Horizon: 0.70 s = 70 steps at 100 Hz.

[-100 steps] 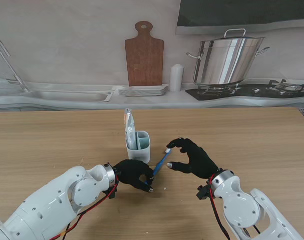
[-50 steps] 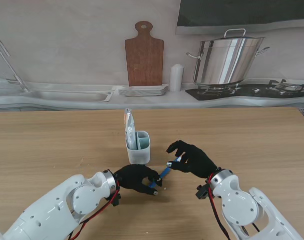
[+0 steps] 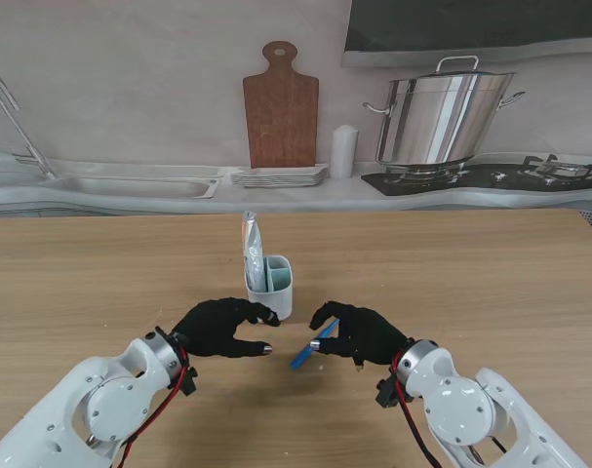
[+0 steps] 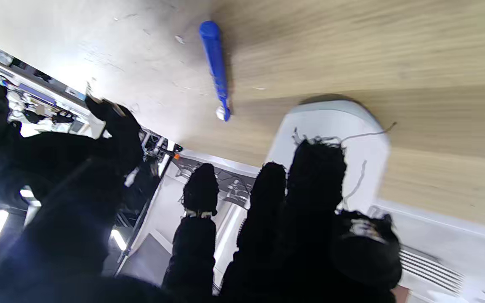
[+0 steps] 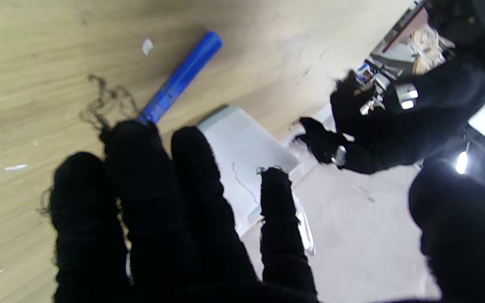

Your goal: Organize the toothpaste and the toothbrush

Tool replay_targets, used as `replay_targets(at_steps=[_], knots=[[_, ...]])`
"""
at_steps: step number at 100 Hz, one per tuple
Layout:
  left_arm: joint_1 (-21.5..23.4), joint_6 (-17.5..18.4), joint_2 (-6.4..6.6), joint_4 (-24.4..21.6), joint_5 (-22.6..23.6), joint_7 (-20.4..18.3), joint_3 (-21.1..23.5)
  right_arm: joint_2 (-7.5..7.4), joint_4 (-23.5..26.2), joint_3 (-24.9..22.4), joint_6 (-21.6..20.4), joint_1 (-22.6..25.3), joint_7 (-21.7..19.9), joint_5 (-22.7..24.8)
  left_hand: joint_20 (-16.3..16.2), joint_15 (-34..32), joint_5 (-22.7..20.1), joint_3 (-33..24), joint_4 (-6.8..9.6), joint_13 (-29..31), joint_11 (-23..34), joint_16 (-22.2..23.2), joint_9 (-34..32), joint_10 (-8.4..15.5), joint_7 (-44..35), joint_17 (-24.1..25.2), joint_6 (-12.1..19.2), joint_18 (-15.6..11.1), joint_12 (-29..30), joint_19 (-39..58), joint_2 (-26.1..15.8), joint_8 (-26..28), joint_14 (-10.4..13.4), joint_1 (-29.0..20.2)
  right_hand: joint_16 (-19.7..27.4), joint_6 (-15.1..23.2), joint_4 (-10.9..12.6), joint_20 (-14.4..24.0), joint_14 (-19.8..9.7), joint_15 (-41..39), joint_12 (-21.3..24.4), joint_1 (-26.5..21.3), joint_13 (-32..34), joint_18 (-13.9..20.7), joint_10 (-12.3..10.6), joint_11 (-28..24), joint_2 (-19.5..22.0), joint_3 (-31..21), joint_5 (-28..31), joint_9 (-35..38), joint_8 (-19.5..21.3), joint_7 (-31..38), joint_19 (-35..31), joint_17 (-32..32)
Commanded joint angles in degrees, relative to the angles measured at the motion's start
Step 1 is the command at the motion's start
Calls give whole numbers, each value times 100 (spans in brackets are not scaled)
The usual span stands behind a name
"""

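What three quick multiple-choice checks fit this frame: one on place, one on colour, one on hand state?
1. Where is the toothpaste tube?
A. Standing in the white holder
B. Flat on the table
C. In the left hand

2. What colour is the toothbrush handle?
A. Red
B. Blue
C. Green

3. What is the left hand doing?
A. Gripping the toothbrush
B. Gripping the holder
C. Holding nothing, fingers apart

Key: 1 A, the tube rises upright out of the holder. 2 B, blue in all three views. 3 C, the brush shows apart from its fingers, by the right hand.
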<state>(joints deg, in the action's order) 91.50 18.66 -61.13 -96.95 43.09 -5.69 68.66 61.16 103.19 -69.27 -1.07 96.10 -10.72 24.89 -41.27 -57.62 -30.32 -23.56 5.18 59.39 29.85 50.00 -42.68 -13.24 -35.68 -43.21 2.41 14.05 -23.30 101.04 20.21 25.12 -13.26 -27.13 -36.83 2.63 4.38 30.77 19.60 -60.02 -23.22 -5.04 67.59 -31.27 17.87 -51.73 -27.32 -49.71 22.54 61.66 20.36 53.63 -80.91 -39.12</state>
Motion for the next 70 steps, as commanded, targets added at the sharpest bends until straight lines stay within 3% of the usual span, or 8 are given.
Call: replay_targets(at_steps=[1,35,70], knots=[[128,-47,55,-77,2,-26,113,19,-86,102,-15,1,-141,141,-18,-130,36,121,133,177,37,155,-219,-27,8,-87,-33,-293,152,281,-165,-19,-306,85,206,52,317,-131,-86,163,127,167,287,-17,-85,95,167,152,-129,235,38,-15,-182,-112],[570,-21,48,-238,120,43,688,-53,-382,659,151,-402,-202,985,-31,-203,4,232,182,184,103,210,-276,14,-11,-106,-143,-276,121,310,-232,-21,-310,4,663,-286,390,-519,-245,1021,335,340,535,198,-197,589,339,143,-463,360,57,125,-111,-232],[738,-92,17,-323,193,208,925,-96,-750,1248,597,-1032,-456,1255,-43,-153,-46,304,205,138,105,218,-280,25,-40,-41,-180,-237,121,261,-260,-24,-336,-37,693,-349,431,-609,-303,1118,321,446,490,262,-237,639,460,163,-338,231,50,150,-77,-208]])
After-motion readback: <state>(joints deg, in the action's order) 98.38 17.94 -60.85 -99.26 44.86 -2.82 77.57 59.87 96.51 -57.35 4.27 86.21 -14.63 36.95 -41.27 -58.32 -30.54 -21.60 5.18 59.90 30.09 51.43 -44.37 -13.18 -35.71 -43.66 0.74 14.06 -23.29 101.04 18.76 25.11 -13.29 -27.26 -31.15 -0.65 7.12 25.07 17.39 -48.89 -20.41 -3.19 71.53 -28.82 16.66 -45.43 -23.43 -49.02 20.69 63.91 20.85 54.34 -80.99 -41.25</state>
